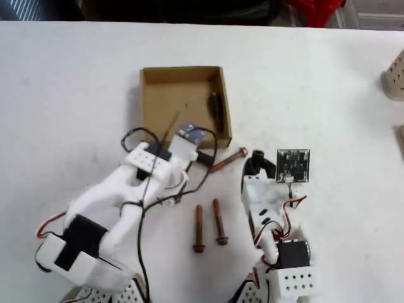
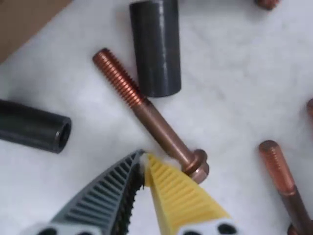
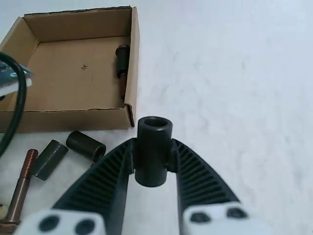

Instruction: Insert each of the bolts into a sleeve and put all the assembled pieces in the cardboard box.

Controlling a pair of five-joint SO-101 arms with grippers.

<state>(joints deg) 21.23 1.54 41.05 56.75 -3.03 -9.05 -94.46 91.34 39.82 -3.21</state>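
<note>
A white table [image 1: 328, 82] with an open cardboard box [image 1: 170, 104] and two robot grippers close by it.
The box holds one assembled piece [image 3: 121, 66] against its wall. The right gripper [image 3: 153, 147] clamps a black sleeve [image 3: 154, 128] upright near the box's corner. The left gripper [image 2: 143, 157] has its grey and yellow jaws closed on nothing, tips just beside the head of a copper bolt [image 2: 151, 117]. Two loose sleeves [image 2: 155, 46] lie near that bolt; two more bolts [image 1: 199, 228] lie side by side between the arms.
</note>
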